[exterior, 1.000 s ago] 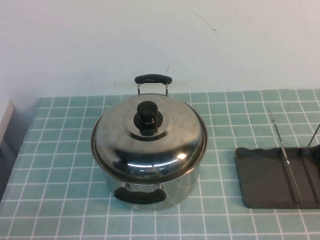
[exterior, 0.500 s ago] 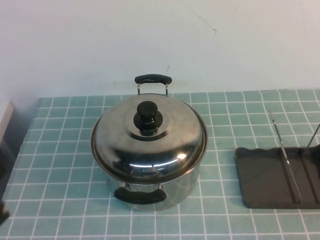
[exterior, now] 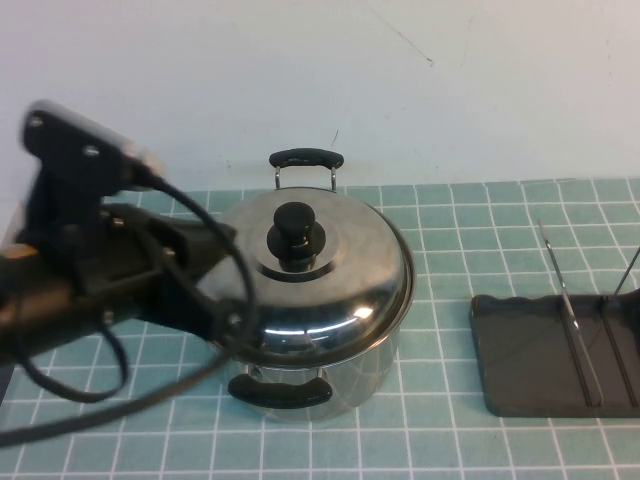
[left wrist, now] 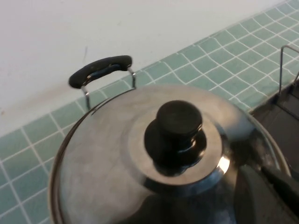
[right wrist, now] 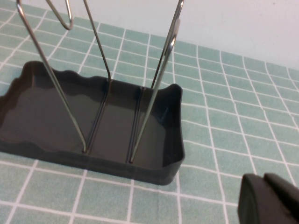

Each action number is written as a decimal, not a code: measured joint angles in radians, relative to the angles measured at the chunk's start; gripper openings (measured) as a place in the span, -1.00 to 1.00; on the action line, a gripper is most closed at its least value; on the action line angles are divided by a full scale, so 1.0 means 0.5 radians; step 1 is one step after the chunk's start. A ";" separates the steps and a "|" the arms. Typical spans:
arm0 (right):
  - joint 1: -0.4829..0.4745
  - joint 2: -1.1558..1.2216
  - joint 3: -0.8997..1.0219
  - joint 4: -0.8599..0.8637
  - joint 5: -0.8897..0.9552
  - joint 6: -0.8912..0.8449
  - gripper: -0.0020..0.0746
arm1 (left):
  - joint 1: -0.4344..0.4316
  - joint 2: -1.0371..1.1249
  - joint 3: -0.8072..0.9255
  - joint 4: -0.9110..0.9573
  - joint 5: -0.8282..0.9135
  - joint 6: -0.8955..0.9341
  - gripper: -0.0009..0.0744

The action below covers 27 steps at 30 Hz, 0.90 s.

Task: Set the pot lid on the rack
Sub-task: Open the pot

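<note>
The pot lid [exterior: 300,270], shiny domed steel with a black knob [exterior: 297,232], sits on the steel pot [exterior: 330,375] in the middle of the table. My left gripper [exterior: 205,245] hovers over the lid's left side, a little left of the knob. In the left wrist view the lid [left wrist: 103,158] and knob [left wrist: 175,133] fill the picture, and my left gripper [left wrist: 261,170] looks shut and empty. The dark grey rack [exterior: 530,355] with wire prongs lies at the right. My right gripper [right wrist: 264,179] is shut and empty, beside the rack [right wrist: 93,135].
The pot has a black handle at the back [exterior: 305,158] and one at the front [exterior: 280,390]. The rack's thin prongs [exterior: 570,310] stand upright. Teal tiled table [exterior: 450,230] with a white wall behind. A cable loops from my left arm [exterior: 150,390].
My left arm has swung in from the left edge and now reaches over the lid's left side. The pot, lid and rack have not moved.
</note>
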<state>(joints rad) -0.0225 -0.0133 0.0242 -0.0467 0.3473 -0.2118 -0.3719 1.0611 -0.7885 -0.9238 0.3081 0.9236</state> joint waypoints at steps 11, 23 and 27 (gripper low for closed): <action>0.000 0.000 0.000 0.000 0.000 0.000 -0.95 | -0.343 0.228 0.000 1.217 -0.837 -1.505 -0.57; 0.000 0.000 0.000 0.000 0.000 0.000 -0.95 | -0.346 0.621 0.151 1.696 -1.642 -1.992 0.71; 0.000 0.000 0.000 0.000 0.000 0.000 -0.95 | -0.346 0.820 0.155 1.670 -1.883 -1.996 0.71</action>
<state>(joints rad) -0.0225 -0.0133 0.0242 -0.0467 0.3473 -0.2118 -0.5449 1.4709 -0.7108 -0.0890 -0.6333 -0.0746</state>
